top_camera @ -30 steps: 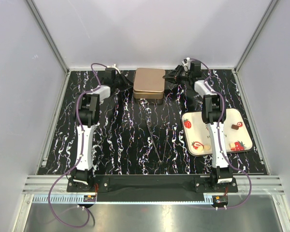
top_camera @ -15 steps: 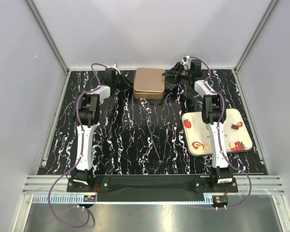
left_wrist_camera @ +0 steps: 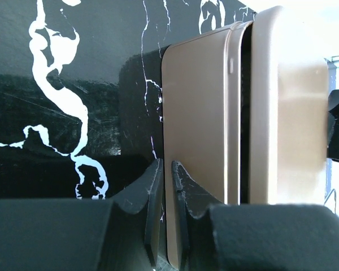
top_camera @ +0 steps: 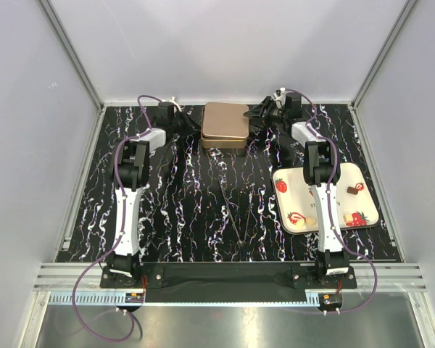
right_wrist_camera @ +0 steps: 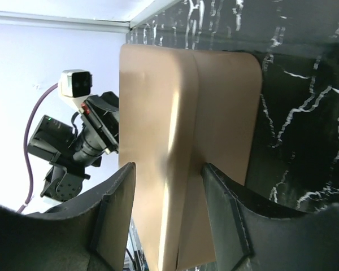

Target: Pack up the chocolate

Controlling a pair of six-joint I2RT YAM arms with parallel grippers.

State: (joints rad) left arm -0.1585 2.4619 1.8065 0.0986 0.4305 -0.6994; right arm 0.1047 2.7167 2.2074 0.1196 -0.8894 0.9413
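Note:
The chocolate lies on a white tray (top_camera: 333, 174) at the right: a dark brown piece (top_camera: 353, 190) and pale pieces (top_camera: 311, 221) (top_camera: 347, 217). At the back centre stands a tan metal tin (top_camera: 225, 122), its lid slightly raised off the base (left_wrist_camera: 198, 141). My left gripper (top_camera: 191, 125) (left_wrist_camera: 165, 166) is at the tin's left side, nearly shut with a thin strip of the base's lower edge between its jaws. On the tin's right side my right gripper (top_camera: 255, 116) (right_wrist_camera: 166, 169) is open. Its fingers (right_wrist_camera: 116, 214) straddle the lid's edge (right_wrist_camera: 152, 141) with gaps on both sides.
Red strawberry prints (top_camera: 280, 185) mark the tray. The tray lies beside and partly under the right arm (top_camera: 322, 210). The black marbled tabletop (top_camera: 203, 203) spreads between the arms, and white walls close it in at the back and sides.
My right gripper's jaws have spread apart around the tin's lid edge. The left gripper and the tin have stayed in place.

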